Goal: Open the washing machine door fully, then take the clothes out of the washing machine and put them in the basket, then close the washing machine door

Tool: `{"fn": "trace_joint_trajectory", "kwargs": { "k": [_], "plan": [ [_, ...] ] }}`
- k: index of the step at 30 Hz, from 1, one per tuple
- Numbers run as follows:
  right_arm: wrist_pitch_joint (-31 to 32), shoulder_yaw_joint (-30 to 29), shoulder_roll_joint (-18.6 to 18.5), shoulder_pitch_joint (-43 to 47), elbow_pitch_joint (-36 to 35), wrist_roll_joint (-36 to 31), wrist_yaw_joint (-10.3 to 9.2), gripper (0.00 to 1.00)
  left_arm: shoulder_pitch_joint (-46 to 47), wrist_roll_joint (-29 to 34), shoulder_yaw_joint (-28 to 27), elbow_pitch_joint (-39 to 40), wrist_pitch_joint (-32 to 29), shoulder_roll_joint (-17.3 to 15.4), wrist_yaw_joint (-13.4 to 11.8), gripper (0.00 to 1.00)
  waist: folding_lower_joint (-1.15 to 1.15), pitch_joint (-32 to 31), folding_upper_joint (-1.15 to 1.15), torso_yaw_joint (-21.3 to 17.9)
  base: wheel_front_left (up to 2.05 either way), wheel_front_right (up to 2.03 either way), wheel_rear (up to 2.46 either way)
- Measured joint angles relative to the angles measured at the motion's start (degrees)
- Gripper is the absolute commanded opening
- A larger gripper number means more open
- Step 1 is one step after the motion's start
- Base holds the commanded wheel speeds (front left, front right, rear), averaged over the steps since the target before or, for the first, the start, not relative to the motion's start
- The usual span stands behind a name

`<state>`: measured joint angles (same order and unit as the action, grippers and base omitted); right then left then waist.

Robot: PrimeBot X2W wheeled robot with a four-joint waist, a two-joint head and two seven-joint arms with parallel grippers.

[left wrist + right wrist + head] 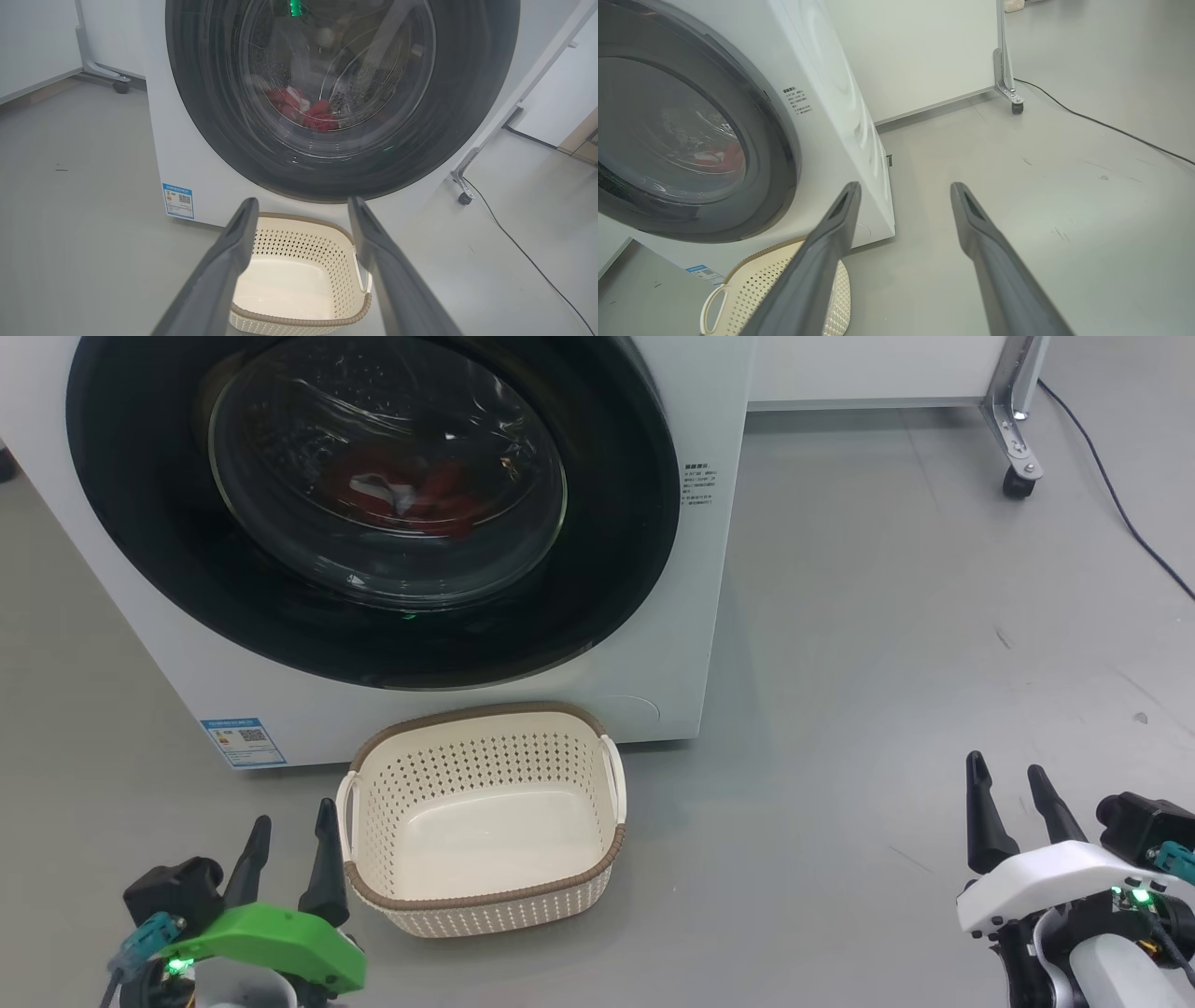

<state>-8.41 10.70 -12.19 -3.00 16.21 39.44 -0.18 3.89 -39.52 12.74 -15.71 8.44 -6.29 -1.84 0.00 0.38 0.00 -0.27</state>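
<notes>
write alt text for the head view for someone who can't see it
A white washing machine with its black door shut, red clothes visible inside. An empty cream basket sits on the grey floor before it; the left gripper and right gripper hang low, fingers open, holding nothing.

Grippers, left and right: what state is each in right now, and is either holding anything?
Left gripper: open, holding nothing.
Right gripper: open, holding nothing.
</notes>
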Motion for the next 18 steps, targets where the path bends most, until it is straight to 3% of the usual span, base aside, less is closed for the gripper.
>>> {"fn": "trace_joint_trajectory", "kwargs": {
  "k": [18],
  "plan": [
    [-2.86, 4.21, -0.56, -0.24, 0.02, -12.13, -1.87, 1.00, 1.00, 12.40, 2.43, -1.53, 2.99, 0.12, -2.00, 1.00, 0.00, 0.15, 0.00, 0.15, 0.00, 0.00, 0.00]
  ]
}}
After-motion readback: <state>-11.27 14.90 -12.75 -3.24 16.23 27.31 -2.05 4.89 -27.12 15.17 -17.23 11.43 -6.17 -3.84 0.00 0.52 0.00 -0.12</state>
